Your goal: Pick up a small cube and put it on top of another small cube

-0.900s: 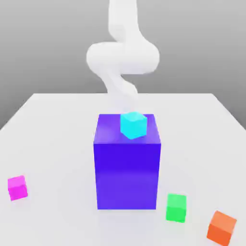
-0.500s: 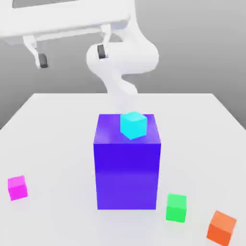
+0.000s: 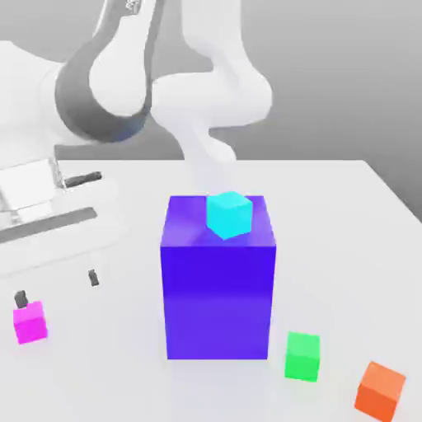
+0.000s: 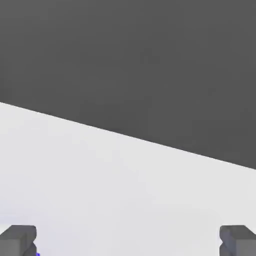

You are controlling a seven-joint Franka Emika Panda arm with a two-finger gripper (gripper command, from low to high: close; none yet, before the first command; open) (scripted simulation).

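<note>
Open and empty, the end effector (image 3: 58, 288) is hanging low over the tabletop (image 3: 330, 214), its two dark fingertips (image 3: 94, 278) standing wide apart. One fingertip is sitting just above the magenta cube (image 3: 30, 321), the other beside it on the side toward the big blue-violet block (image 3: 218, 276). The magenta cube is resting flat on the tabletop, well apart from that block, toward the exterior view's left. It has no long axis, so any face pair would serve, and it looks slightly turned. The approach step seems to be in hand; the next move probably calls for centring over the cube and descending before closing. The green cube (image 3: 302, 356) is waiting near the block's front corner, toward the exterior view's right.
</note>
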